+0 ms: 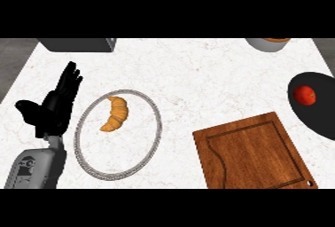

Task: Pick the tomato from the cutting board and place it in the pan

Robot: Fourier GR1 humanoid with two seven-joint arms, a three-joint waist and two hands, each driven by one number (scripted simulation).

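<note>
The tomato [305,95] lies in the pan [318,116]; my left hand [56,106] rests open. A careless sweep could knock it out.

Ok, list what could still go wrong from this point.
1. The tomato lies in the pan at the view's right edge; being round, it might roll if the pan is bumped.
2. The right hand is out of view, so its clearance from the pan cannot be checked.
3. The left hand rests open beside the plate holding the croissant; a sideways move could nudge the plate.
</note>
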